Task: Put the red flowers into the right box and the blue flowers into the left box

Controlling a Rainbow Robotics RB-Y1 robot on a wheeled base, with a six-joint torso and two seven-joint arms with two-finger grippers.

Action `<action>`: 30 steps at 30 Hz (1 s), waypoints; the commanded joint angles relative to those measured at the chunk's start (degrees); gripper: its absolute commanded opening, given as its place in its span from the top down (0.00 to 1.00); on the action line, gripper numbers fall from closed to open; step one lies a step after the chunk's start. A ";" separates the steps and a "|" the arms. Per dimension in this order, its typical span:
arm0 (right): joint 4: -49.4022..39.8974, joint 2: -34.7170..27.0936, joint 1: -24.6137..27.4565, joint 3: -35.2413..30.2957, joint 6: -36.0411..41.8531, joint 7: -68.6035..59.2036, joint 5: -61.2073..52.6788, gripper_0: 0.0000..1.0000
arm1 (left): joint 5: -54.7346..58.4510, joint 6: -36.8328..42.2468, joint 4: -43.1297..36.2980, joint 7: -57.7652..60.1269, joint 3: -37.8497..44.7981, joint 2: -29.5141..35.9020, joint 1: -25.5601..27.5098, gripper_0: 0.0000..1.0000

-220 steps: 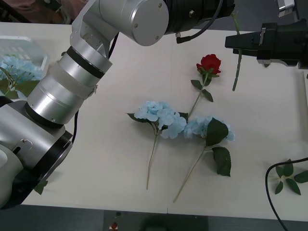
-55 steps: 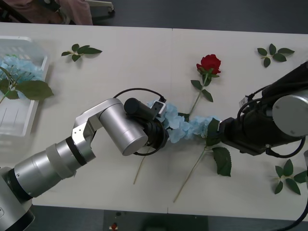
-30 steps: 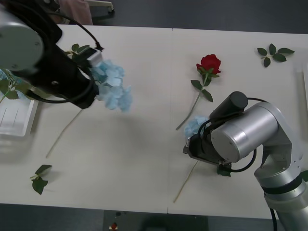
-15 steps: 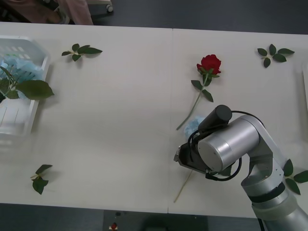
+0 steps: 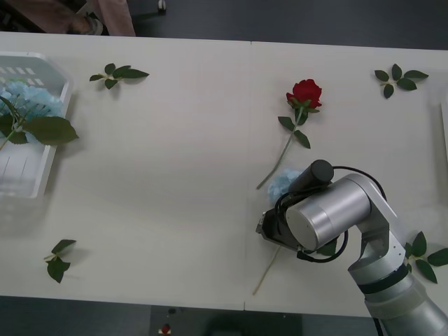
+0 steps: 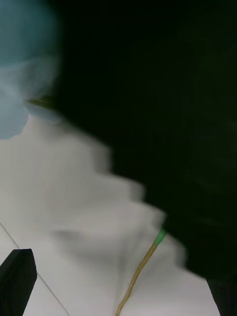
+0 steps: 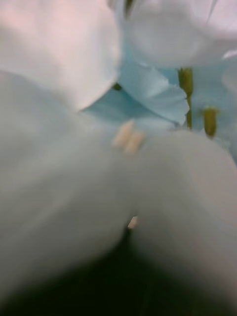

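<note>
— Well, from the front view, what can we make out of the right gripper (image 5: 269, 229)?

— Not its fingers; the round silver wrist covers them, so we cannot tell whether they are apart or together. It sits low over a blue flower (image 5: 282, 183) on the table (image 5: 175, 175), whose pale cluster peeks out just beyond the wrist while its thin tan stem runs out the near side.

— And the rest?

— One red flower (image 5: 304, 92) lies farther back, apart from the arm, its green stem slanting toward the blue cluster. The left box (image 5: 42, 150), white slotted plastic with a rounded rim, is cut off at the edge and holds pale blue clusters with big dark leaves. Loose leaf sprigs (image 5: 117, 73) lie scattered about.

— In the right wrist view?

— We see a blurred blue bloom, a dark mass we cannot identify, the tan stem, and a black fingertip (image 6: 17, 281) at one corner.

— The left wrist view?

— Soft pale blue petals (image 7: 148, 94) pressed close; we cannot tell that claw's state.
</note>
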 commanded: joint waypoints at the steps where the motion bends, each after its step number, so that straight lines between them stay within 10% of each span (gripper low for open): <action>1: -0.96 0.62 0.00 -0.30 -0.09 -2.59 0.38 0.00 | -1.37 -2.31 -0.99 -2.32 -2.15 1.10 -0.80 0.57; 10: -0.70 0.62 0.00 -0.30 -0.18 -2.68 0.29 0.00 | 3.73 -2.75 -0.99 -2.14 -2.15 1.28 -0.80 0.25; 21: 0.62 0.62 0.00 -0.30 -1.67 -2.68 -0.15 0.00 | 34.05 9.21 -9.60 3.13 1.80 3.21 -0.62 0.13; 26: 0.62 0.62 0.00 -0.30 -1.76 -2.68 -0.24 0.00 | 40.64 3.23 -14.53 11.57 -2.07 -1.18 0.52 0.04; 30: 0.97 0.71 0.00 -0.21 -1.94 -2.68 -0.24 0.20 | 39.76 -8.19 -23.14 16.49 -6.37 -5.75 5.71 0.00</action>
